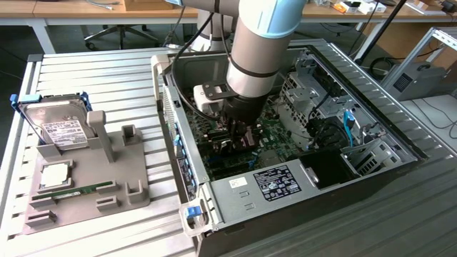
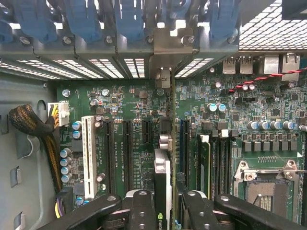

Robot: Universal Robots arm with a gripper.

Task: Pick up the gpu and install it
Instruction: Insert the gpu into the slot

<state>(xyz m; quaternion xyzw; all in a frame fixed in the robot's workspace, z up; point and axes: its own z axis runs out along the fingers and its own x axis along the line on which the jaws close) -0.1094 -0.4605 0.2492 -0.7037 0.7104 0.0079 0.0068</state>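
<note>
The gpu (image 2: 163,179) shows edge-on in the wrist view, a slim dark card standing upright over the green motherboard (image 2: 129,103). Its silver end bracket (image 2: 163,79) reaches the case's rear slot openings. My gripper (image 2: 165,211) is shut on the gpu, with a black finger (image 2: 141,211) on one face and another on the opposite face. In the exterior view my gripper (image 1: 232,128) is down inside the open computer case (image 1: 271,184), and the gpu (image 1: 232,145) hangs just under it, close above the board.
A grey holder stand (image 1: 93,182) at the exterior view's left carries a hard drive (image 1: 61,128), a memory stick (image 1: 75,190) and a processor chip (image 1: 53,176). Inside the case are a white slot (image 2: 88,153), a braided power cable (image 2: 33,129), the processor socket (image 2: 264,184) and blue slot latches (image 2: 129,19).
</note>
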